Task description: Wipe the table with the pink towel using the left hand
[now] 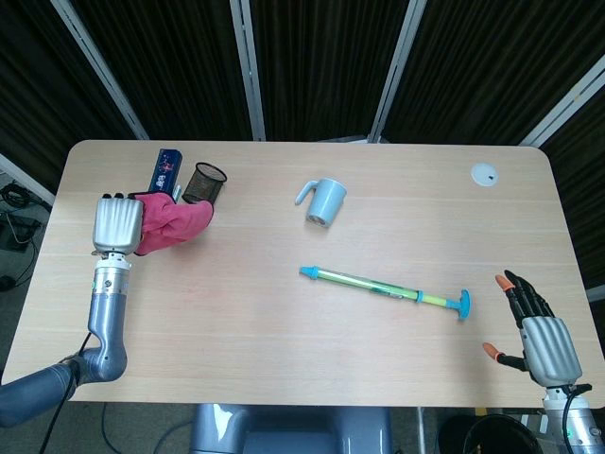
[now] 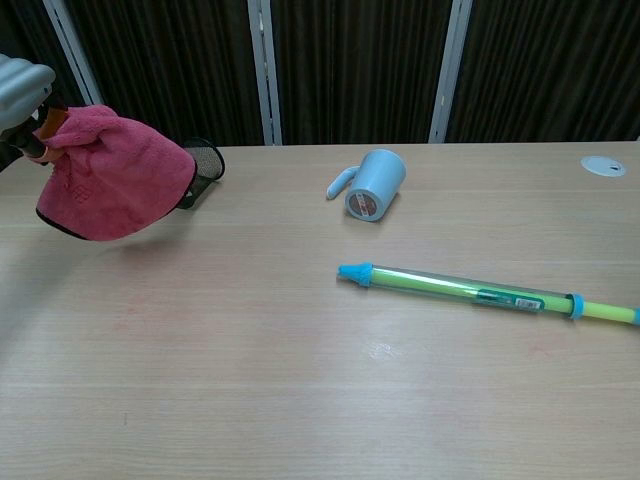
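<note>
My left hand (image 1: 117, 225) grips the pink towel (image 1: 171, 222) and holds it up off the table, near the left edge. In the chest view the towel (image 2: 113, 186) hangs bunched in the air at the far left, with only a corner of the left hand (image 2: 24, 80) showing. The towel covers part of the mesh cup (image 1: 203, 183) behind it. My right hand (image 1: 539, 336) is held over the table's front right corner, fingers spread, holding nothing. It does not show in the chest view.
A dark blue box (image 1: 164, 170) and a black mesh cup (image 2: 204, 165) lie at the back left. A light blue mug (image 1: 323, 201) lies on its side mid-table. A long green and blue tube (image 1: 386, 288) lies to the right. A white disc (image 1: 485, 174) sits back right.
</note>
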Controlling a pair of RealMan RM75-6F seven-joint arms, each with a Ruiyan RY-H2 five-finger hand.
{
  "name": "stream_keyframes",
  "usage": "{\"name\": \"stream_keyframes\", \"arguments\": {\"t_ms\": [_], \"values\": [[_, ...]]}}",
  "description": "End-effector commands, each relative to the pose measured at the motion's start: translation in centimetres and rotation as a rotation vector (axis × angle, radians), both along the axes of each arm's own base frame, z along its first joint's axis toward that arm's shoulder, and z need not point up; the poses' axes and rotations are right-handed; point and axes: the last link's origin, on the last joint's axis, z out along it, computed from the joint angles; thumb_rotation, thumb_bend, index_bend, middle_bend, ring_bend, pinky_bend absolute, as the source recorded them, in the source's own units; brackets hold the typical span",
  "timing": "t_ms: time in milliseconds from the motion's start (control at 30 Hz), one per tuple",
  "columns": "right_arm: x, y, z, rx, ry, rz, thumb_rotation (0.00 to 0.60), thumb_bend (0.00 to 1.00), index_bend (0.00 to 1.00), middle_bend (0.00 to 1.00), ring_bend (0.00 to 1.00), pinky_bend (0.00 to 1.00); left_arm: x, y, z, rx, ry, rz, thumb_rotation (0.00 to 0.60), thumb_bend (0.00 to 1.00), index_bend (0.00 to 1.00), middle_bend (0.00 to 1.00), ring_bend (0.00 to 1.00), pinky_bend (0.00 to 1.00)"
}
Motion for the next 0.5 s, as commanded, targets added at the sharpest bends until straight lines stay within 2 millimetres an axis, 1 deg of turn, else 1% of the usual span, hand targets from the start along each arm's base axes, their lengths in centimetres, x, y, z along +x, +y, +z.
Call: {"name": "stream_keyframes", "arguments": {"t_ms": [33,67,100,133,167,200,233,267,333,367,433,500], "values": [[0.0,0.0,0.1,-0.001,-0.001,-0.001,0.6,0.09,0.0,0.0,0.0,0.17,-0.2,-0.1,-0.2,-0.01,0.017,0.003,0.6,0.49,0.72,0.52,0.47,0.53],[-0.1,0.0,0.1,-0.001,-0.001,-0.001,0.6,0.09,0.0,0.0,0.0,0.17,-0.7,-0.3,-0.4,-0.016,0.056,0.019,0.6,0.47,0.69,0.49,0.45,0.51],[-0.1,0.0,0.1,-0.002,-0.001,0.0,0.6,0.09,0.0,0.0,0.0,0.17,-1.0,-0.5,-0.5,-0.018,0.078,0.031,0.6,0.4,0.64,0.42,0.39,0.45],[-0.1,0.0,0.1,-0.002,-0.001,0.001,0.6,0.09,0.0,0.0,0.0,0.17,-1.3,-0.6,-0.6,-0.022,0.114,0.046,0.6,0.32,0.58,0.32,0.31,0.37],[0.0,0.0,0.1,-0.002,-0.001,0.001,0.6,0.09,0.0,0.0,0.0,0.17,-1.6,-0.8,-0.7,-0.028,0.137,0.057,0.6,0.24,0.49,0.21,0.2,0.27],[0.0,0.0,0.1,-0.002,0.0,0.002,0.6,0.09,0.0,0.0,0.0,0.17,-1.9,-1.0,-0.8,-0.035,0.147,0.074,0.6,0.19,0.43,0.14,0.13,0.21],[0.0,0.0,0.1,-0.002,0.0,0.003,0.6,0.09,0.0,0.0,0.0,0.17,-2.1,-1.1,-0.8,-0.038,0.148,0.085,0.6,0.13,0.33,0.06,0.06,0.14],[0.0,0.0,0.0,-0.002,0.001,0.002,0.6,0.09,0.0,0.0,0.0,0.17,-2.1,-1.2,-0.8,-0.04,0.146,0.092,0.6,0.08,0.23,0.01,0.01,0.08],[0.0,0.0,0.0,-0.002,0.003,0.002,0.6,0.09,0.0,0.0,0.0,0.17,-2.1,-1.3,-0.7,-0.042,0.134,0.104,0.6,0.03,0.12,0.0,0.0,0.03],[0.0,0.0,0.0,-0.003,0.004,0.002,0.6,0.09,0.0,0.0,0.0,0.17,-2.1,-1.4,-0.5,-0.04,0.131,0.105,0.6,0.01,0.08,0.0,0.0,0.01],[0.0,0.0,0.0,-0.003,0.006,0.0,0.6,0.09,0.0,0.0,0.0,0.17,-2.0,-1.4,-0.3,-0.042,0.12,0.105,0.6,0.0,0.05,0.0,0.0,0.0],[0.0,0.0,0.0,-0.003,0.005,-0.001,0.6,0.09,0.0,0.0,0.0,0.17,-1.9,-1.5,-0.1,-0.045,0.103,0.104,0.6,0.0,0.03,0.0,0.0,0.0]]}}
